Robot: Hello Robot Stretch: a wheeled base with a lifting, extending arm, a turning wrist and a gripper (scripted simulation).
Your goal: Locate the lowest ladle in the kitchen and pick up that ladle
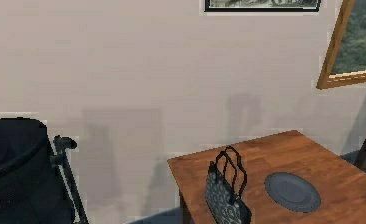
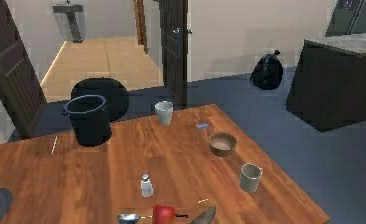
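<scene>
Wooden table [image 2: 101, 172] carries a black pot [image 2: 89, 120] and bowl [image 2: 222, 144].

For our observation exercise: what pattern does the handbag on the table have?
The handbag has a dark-and-light check pattern, best seen in the forward view.

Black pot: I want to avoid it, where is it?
On the arm side view's left, the black pot stands near the table's far edge, left of a white cup.
</scene>
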